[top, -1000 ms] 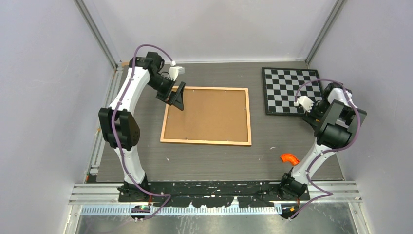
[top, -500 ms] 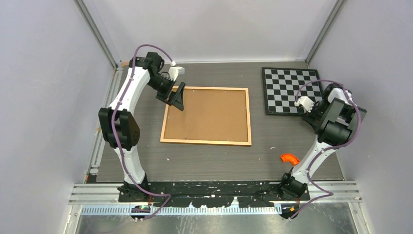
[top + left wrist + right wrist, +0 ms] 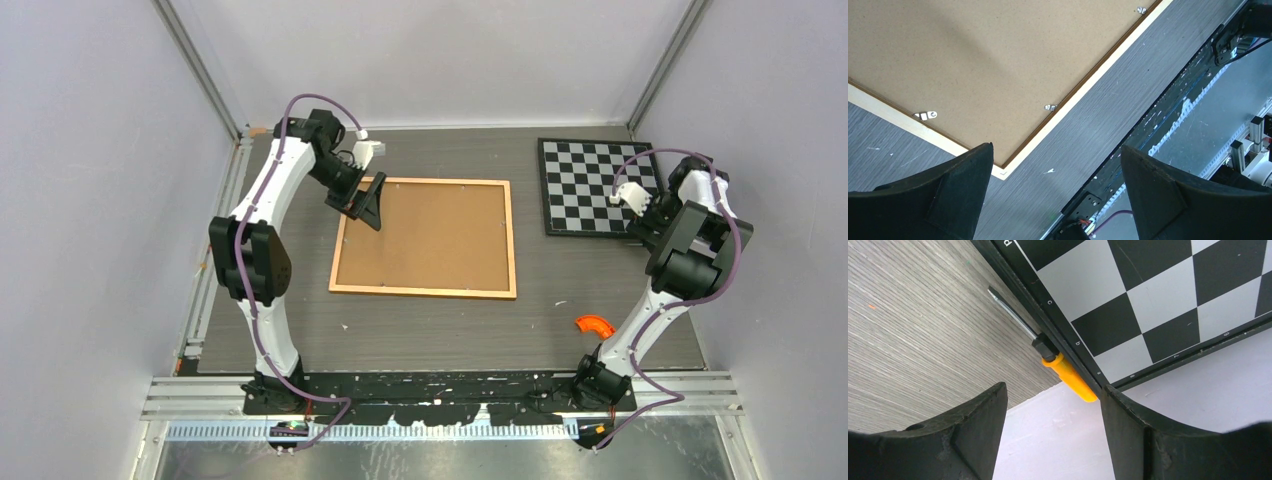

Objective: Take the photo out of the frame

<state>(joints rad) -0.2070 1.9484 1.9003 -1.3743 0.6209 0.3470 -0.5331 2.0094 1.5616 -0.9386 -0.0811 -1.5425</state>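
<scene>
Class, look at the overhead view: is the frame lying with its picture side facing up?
No: the frame lies with its plain brown backing board facing upward, and no print shows.

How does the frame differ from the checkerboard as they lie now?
The frame shows a plain brown back with small clips; the checkerboard shows black and white squares. The frame is larger than the checkerboard. The frame lies mid-table near the left gripper; the checkerboard lies in the far right corner by the right gripper. Both lie flat on the table.
</scene>
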